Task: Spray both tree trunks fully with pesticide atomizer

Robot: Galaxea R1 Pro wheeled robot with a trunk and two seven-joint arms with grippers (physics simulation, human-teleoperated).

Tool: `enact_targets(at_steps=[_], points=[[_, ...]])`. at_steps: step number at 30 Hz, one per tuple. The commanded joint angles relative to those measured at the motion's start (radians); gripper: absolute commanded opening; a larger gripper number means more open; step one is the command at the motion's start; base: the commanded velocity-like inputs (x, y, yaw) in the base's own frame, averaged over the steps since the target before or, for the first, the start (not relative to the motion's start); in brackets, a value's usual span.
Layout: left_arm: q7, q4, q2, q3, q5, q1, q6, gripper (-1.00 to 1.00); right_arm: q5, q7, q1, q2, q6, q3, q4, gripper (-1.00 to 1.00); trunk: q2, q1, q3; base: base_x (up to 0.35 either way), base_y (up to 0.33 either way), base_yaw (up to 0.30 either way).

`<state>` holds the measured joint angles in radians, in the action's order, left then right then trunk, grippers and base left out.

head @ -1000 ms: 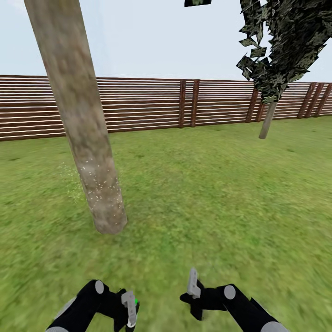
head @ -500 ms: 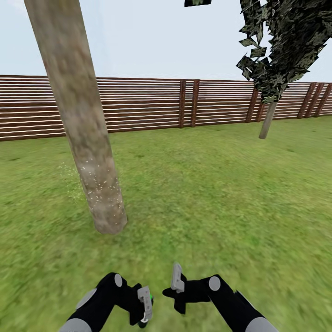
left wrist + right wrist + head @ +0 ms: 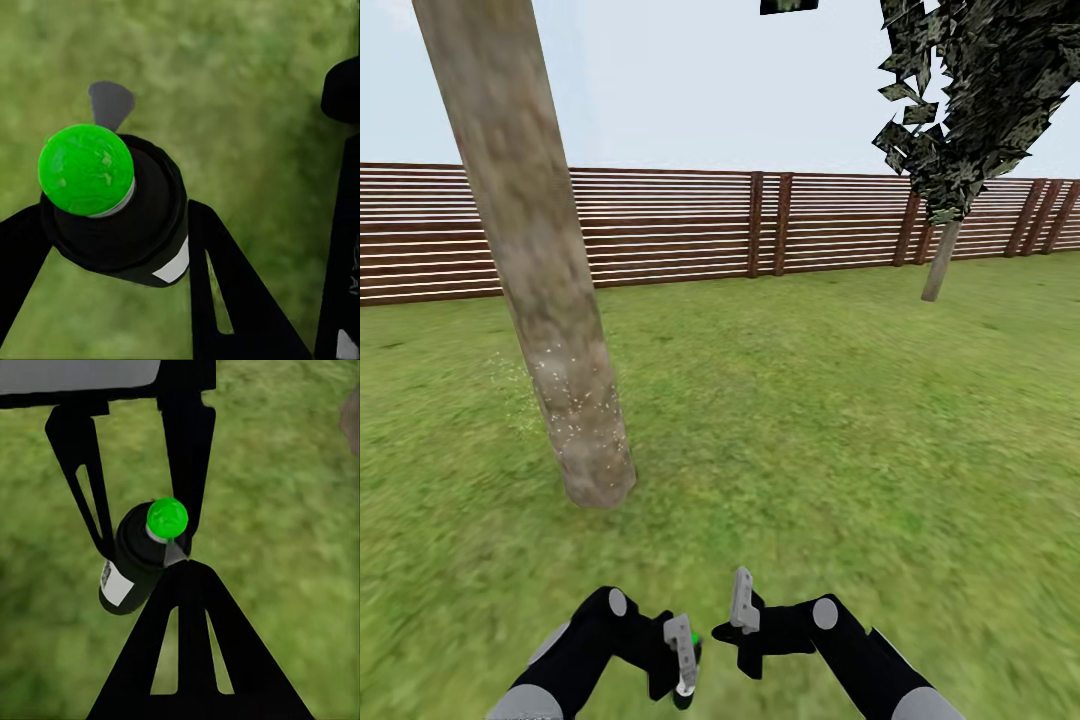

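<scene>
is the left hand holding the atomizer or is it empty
Holding it: the left hand has a finger on each side of the green-tipped atomizer, above the grass.

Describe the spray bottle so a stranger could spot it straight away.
Start at the thick mottled grey-tan tree trunk rising from the green lawn, then drop to the two black arms at the near edge. The small dark pesticide bottle sits between the fingers of the left pincer. Its bright green round tip and white label patch set it apart from the black fingers.
</scene>
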<state>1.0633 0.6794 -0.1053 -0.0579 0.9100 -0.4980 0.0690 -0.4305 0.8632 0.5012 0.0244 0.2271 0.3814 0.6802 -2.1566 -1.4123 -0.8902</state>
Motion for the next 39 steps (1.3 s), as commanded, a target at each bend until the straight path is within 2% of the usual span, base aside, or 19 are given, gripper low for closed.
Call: enact_targets(at_steps=[1,3,8,11,22,23,25,27,39], points=[[0.008,0.001,0.000,0.000,-0.004,-0.002,0.001,-1.00,-0.010,0.000,0.000,0.000,0.006,-0.001,0.001,-1.00,0.000,0.000,-0.001,0.000,0.000,0.000],[0.019,-0.001,0.000,0.001,-0.009,-0.004,-0.032,-1.00,-0.010,0.000,0.000,-0.001,0.007,-0.001,0.001,-1.00,0.000,0.000,-0.001,0.000,0.000,0.000],[0.022,-0.007,0.000,0.001,-0.016,-0.004,-0.037,-1.00,-0.010,-0.001,0.000,-0.002,0.008,-0.001,-0.001,-1.00,0.000,0.000,-0.001,0.000,0.000,0.000],[0.046,-0.006,-0.001,0.001,-0.016,-0.004,-0.037,-1.00,-0.010,-0.001,0.000,-0.004,0.008,-0.001,-0.001,-1.00,0.000,0.000,-0.001,0.000,0.000,0.000],[0.047,-0.006,-0.013,0.002,-0.017,-0.005,-0.037,-1.00,-0.010,-0.001,0.000,-0.004,0.008,-0.002,-0.001,-1.00,0.000,0.000,-0.001,0.000,0.000,0.000],[0.047,-0.006,-0.014,0.002,-0.026,-0.005,-0.037,-1.00,-0.010,-0.001,0.000,-0.004,0.008,-0.002,-0.001,-1.00,0.000,0.000,-0.001,0.000,0.000,0.000],[0.047,-0.006,-0.014,0.000,-0.073,-0.005,-0.041,-1.00,-0.010,-0.001,0.000,-0.004,0.008,-0.002,-0.001,-1.00,0.000,0.000,-0.001,0.000,0.000,0.000],[0.047,-0.007,-0.014,0.000,-0.096,-0.005,-0.070,-1.00,-0.010,-0.001,0.000,-0.004,0.008,-0.002,-0.001,-1.00,0.000,0.000,-0.001,0.000,0.000,0.000],[0.047,-0.017,-0.005,0.000,-0.099,-0.005,-0.081,-1.00,-0.010,-0.001,0.000,-0.005,0.008,-0.001,-0.001,-1.00,0.000,0.000,-0.001,0.000,0.000,0.000]])
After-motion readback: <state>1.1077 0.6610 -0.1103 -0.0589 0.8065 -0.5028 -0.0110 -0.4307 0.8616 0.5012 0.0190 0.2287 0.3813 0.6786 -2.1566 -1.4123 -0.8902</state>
